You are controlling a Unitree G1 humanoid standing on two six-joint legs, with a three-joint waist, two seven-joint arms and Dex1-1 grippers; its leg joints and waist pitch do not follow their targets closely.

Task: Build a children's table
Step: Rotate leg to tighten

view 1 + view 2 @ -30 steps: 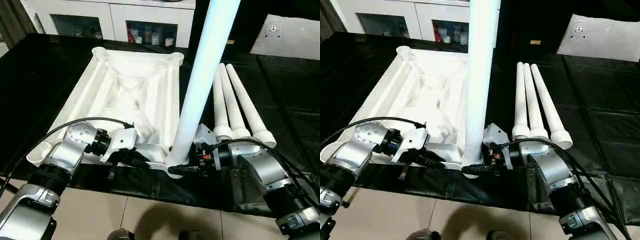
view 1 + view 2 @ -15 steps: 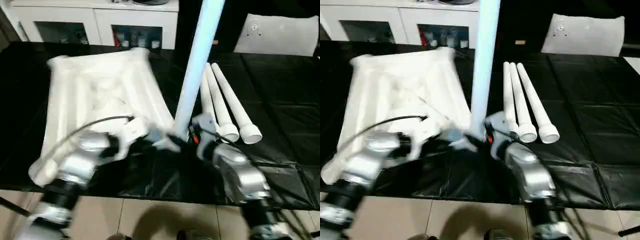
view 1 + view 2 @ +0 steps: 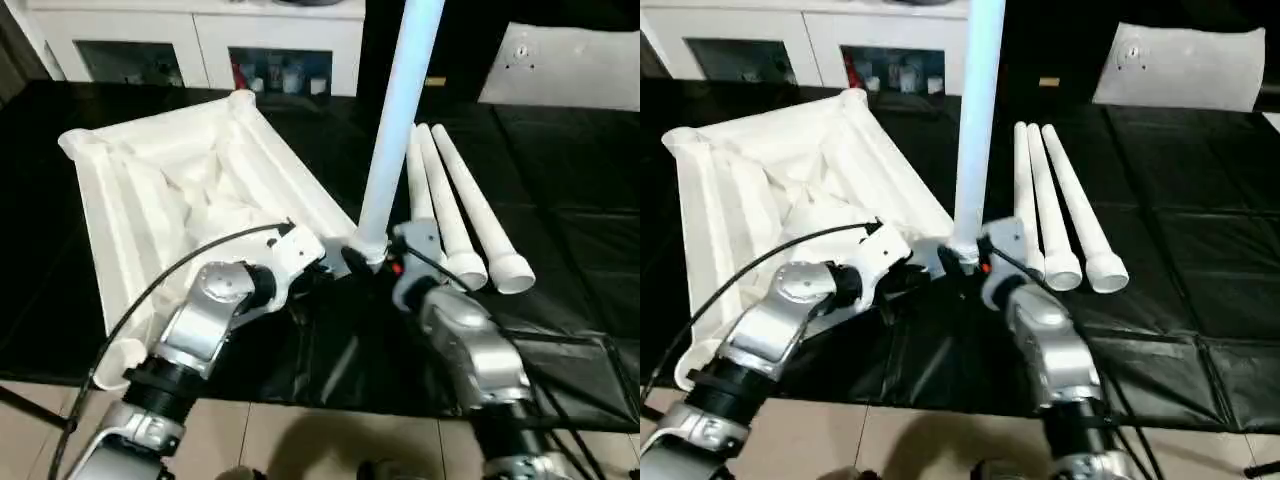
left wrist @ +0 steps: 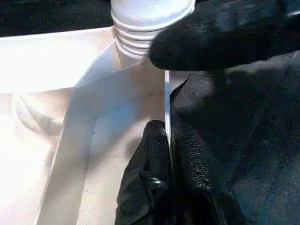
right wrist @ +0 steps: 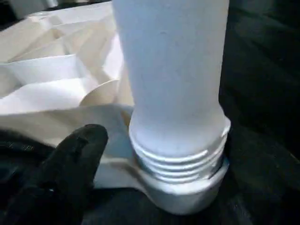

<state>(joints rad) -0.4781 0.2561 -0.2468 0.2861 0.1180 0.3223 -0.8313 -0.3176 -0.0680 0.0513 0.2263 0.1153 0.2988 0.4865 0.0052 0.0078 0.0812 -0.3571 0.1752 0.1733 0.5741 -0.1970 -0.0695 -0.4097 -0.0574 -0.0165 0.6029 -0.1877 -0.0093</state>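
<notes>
Swings tabletop (image 3: 170,190) round on black cloth (image 3: 560,200) with left gripper (image 4: 168,136) clamped on its rim; spreads right gripper (image 3: 368,262) off standing leg (image 3: 395,130) (threads (image 5: 173,157) showing, probably not seated).

A black-covered table (image 3: 560,180) bears the upturned white tabletop (image 3: 180,190) and three loose legs (image 3: 455,205).

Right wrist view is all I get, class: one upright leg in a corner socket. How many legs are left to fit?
Observer: Three spare legs lie side by side on the black cloth, beside the upright leg.
Operator: Is anything steadying the top?
Observer: Yes. The left claw is shut on the rim of the top, close to that socket.
</notes>
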